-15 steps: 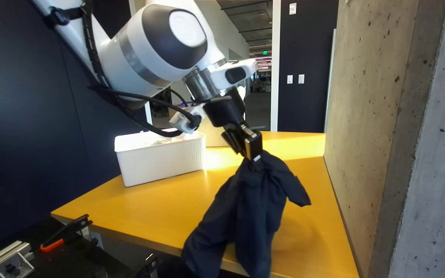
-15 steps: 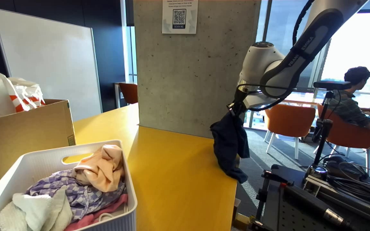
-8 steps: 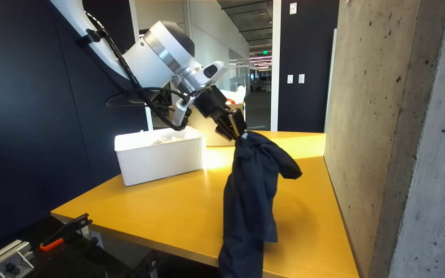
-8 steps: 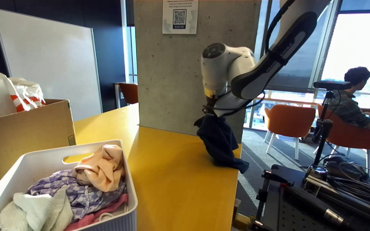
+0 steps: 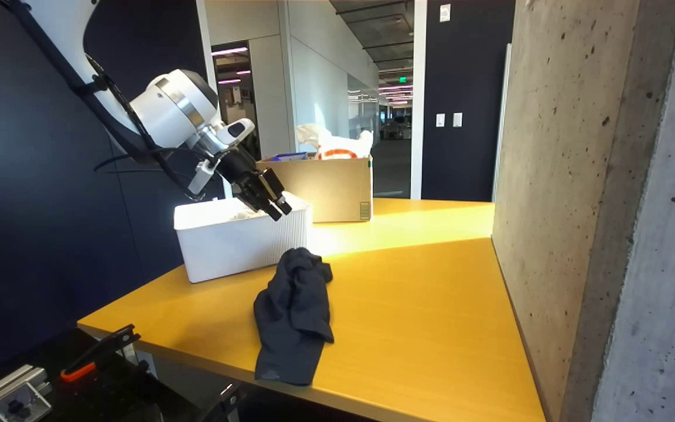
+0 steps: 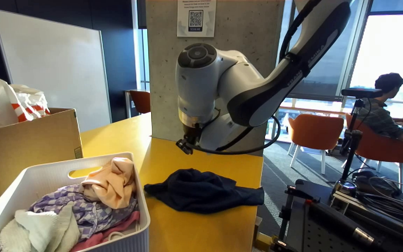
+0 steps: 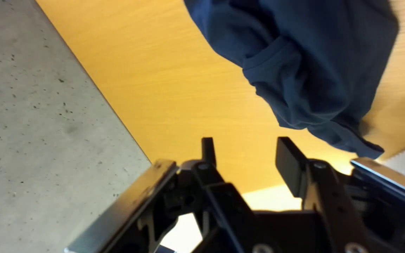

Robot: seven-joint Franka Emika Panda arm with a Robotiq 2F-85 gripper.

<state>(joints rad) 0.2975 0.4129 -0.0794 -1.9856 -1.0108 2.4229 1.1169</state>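
A dark navy cloth [image 5: 296,319] lies crumpled on the yellow table [image 5: 419,305], one end at the front edge. It also shows in an exterior view [image 6: 201,194] and at the top of the wrist view [image 7: 322,63]. My gripper [image 5: 281,212] is open and empty, above the table and apart from the cloth. In the wrist view the gripper [image 7: 244,147] shows a wide gap between its fingers with only table behind. The white basket [image 5: 238,249] stands behind the cloth. In an exterior view the basket [image 6: 145,217] holds a peach cloth [image 6: 112,189], a purple checkered cloth [image 6: 86,206] and others.
A cardboard box [image 5: 326,190] with plastic bags stands behind the basket. A concrete pillar [image 5: 566,176] borders one side of the table; it fills the left of the wrist view [image 7: 47,140]. A black equipment stand [image 6: 327,224] stands by the table's edge.
The navy cloth hung from my shut gripper before. The gripper has opened and let it go, and it lies on the table. The arm has moved toward the basket.
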